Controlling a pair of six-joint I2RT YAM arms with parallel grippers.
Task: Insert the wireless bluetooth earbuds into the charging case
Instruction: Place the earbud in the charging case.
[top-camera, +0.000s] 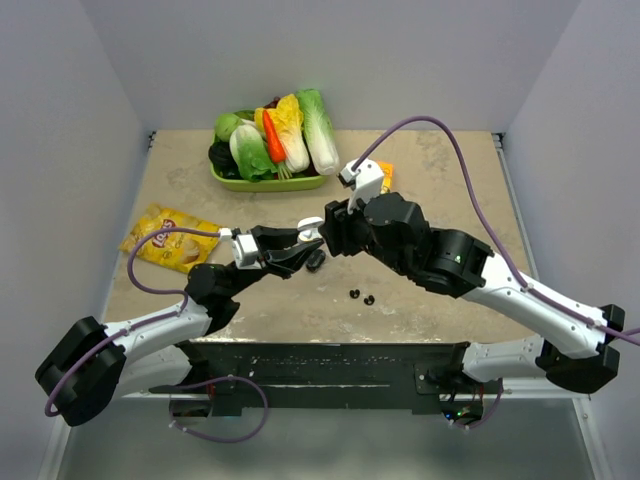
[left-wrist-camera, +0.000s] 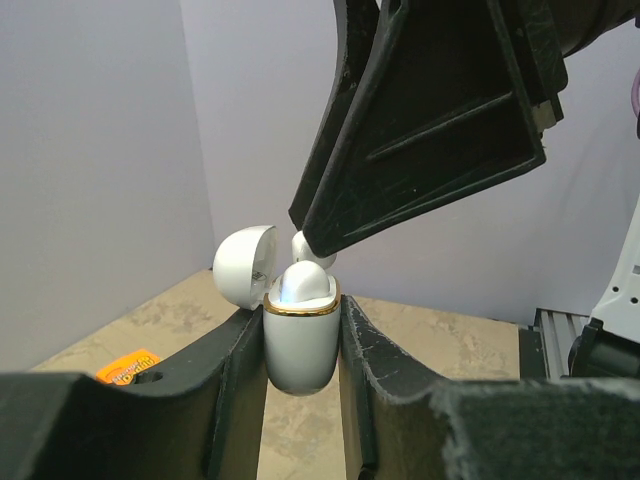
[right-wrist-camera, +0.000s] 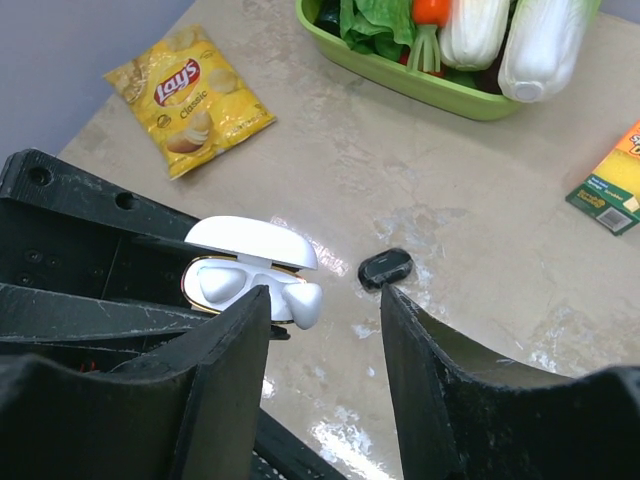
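My left gripper is shut on the white charging case with a gold rim and holds it upright above the table, its lid open. One white earbud sits in the case. A second white earbud leans half out over the case's rim, against the tip of a right finger. My right gripper is open just above the case, with nothing held between its fingers. Two tiny black earbuds lie on the table in front of the grippers.
A small black oblong object lies on the table under the grippers. A green tray of vegetables stands at the back. A yellow chips bag lies at the left, and an orange packet at the back right.
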